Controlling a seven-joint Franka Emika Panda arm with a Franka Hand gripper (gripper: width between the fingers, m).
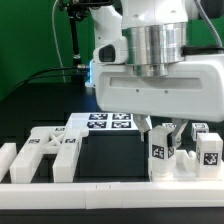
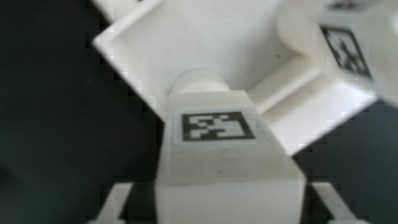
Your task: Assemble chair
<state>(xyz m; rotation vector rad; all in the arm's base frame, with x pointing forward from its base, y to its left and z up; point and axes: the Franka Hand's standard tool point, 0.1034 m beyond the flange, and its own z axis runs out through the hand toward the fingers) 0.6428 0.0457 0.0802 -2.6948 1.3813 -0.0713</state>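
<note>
- Exterior view: the Panda arm [image 1: 150, 50] fills the upper part, hanging over the black table [image 1: 40, 110], just to the exterior view's right of the marker board [image 1: 105, 122].
- A long plain white border rail [image 1: 90, 187] runs along the table edge, nearer the camera than the marker board.
- The marker board lies flat on the table, its two rows of tags facing up.
- A cluster of flat white chair parts [image 1: 50, 155] lies on the table, nearer the camera than the marker board and towards the exterior view's left.
- The gripper [image 1: 165, 135] points straight down, just off the marker board's corner on the exterior view's right. Its jaws are drawn in narrow, clamped on the sides of the tagged bar [image 1: 158, 155].
- The tagged bar stands upright on a flat white part; in the wrist view it [image 2: 219, 150] runs between the two fingers [image 2: 121, 205], tag facing the camera.
- A second tagged block [image 1: 208, 150] stands farther from the marker board, to the exterior view's right of the held bar and apart from it.
</note>
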